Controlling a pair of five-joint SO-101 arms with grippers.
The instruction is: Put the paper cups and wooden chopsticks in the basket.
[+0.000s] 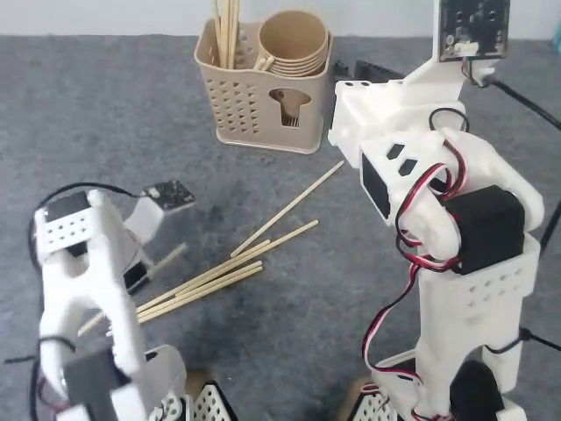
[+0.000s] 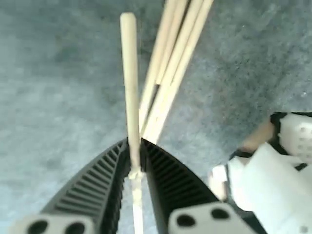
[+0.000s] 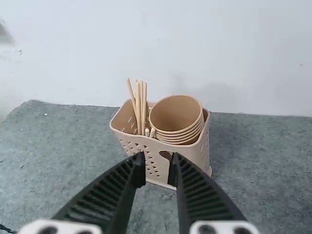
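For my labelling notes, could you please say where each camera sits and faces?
High view: fixed above, looking down on grey mat, loose wooden chopsticks, both white arms.
Left wrist view: on the left wrist, facing down; left gripper shut on one wooden chopstick.
Right wrist view: on the right wrist, facing beige perforated plastic basket of tan paper cups; right gripper mostly shut.
Shared: high and right wrist views both show the basket.

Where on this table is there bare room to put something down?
The grey mat left of the basket is bare, and so is the patch between the loose chopsticks and the right arm. The middle is crowded with those chopsticks, and the basket holds paper cups and upright chopsticks.
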